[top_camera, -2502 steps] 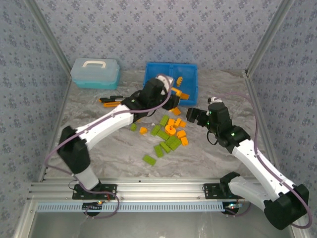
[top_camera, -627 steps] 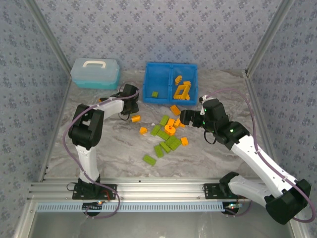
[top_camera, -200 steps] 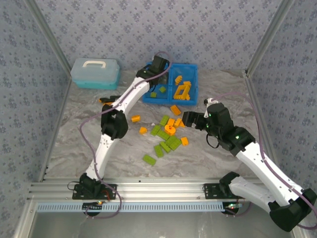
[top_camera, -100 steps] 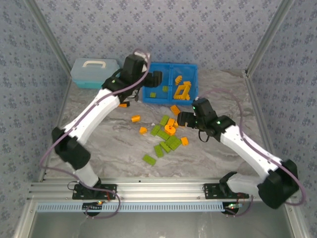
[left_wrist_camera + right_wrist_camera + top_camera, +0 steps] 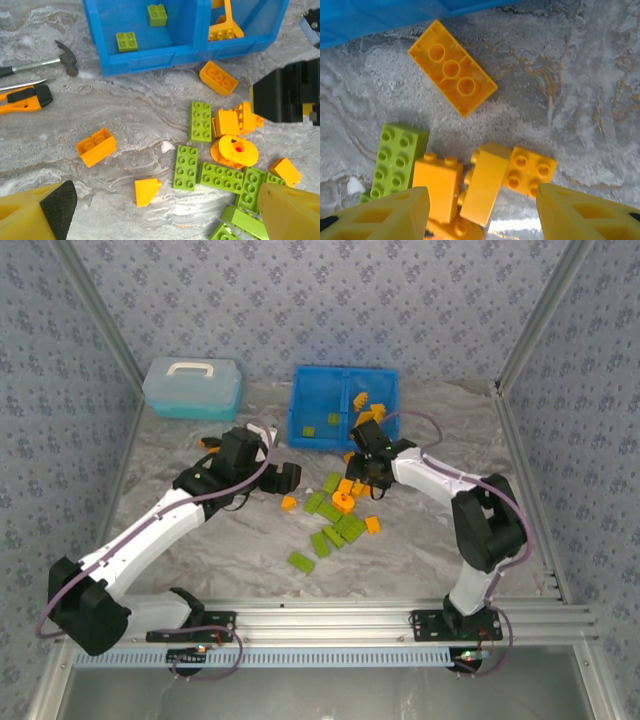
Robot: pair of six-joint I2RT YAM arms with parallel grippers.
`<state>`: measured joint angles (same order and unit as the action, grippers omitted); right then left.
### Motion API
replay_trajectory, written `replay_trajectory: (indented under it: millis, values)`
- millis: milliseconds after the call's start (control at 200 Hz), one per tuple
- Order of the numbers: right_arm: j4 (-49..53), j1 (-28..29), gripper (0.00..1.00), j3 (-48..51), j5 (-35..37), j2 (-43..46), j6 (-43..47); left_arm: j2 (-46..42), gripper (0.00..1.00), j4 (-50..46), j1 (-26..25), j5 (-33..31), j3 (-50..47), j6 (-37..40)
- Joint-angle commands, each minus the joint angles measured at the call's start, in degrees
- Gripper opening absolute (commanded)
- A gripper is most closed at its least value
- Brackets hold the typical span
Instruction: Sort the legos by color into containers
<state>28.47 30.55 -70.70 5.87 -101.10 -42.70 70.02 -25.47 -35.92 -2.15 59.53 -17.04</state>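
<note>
Legos [image 5: 340,508] mostly lie loose on the worktop [image 5: 200,560], just in front of the blue bin [image 5: 312,400]. 2 green ones sit in its left half and orange ones in its right, so colour decides the side. My left tool [image 5: 165,212] hangs wide and empty over the pile, free to take a green brick. My right tool [image 5: 480,200] is narrower, its jaws straddling a cluster of orange bricks [image 5: 480,185] but not yet gripping. It sits low near the bin's right half, which I judge a short carry.
</note>
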Motion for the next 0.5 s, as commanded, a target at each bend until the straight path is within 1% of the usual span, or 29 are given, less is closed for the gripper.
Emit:
replay_trajectory:
  millis: [0,90,160,305,440,495]
  values:
    - [2.5,0.6,0.57,-1.8,3.7,-2.3,-4.1,-1.6,0.96,1.1,-0.3,0.2,-0.5,-0.5]
    - [2.7,0.8,0.53,-2.3,3.5,-4.3,-4.3,-1.5,0.96,1.1,-0.2,0.3,-0.6,-0.4]
    - [3.3,1.3,0.52,-2.8,3.2,-5.7,-4.5,-1.3,0.96,1.7,-0.2,0.2,-0.8,-0.4]
    - [5.1,2.6,0.49,-3.5,5.8,-7.6,-5.7,-0.6,0.96,2.0,-0.2,-0.1,-0.8,-0.5]
    - [5.7,3.2,0.40,-3.8,6.9,-9.0,-6.3,-0.2,0.96,1.9,-0.2,-0.4,-0.8,-0.5]
    - [5.7,3.3,0.37,-3.8,7.2,-9.3,-6.5,-0.2,0.97,1.8,-0.2,-0.6,-0.9,-0.5]
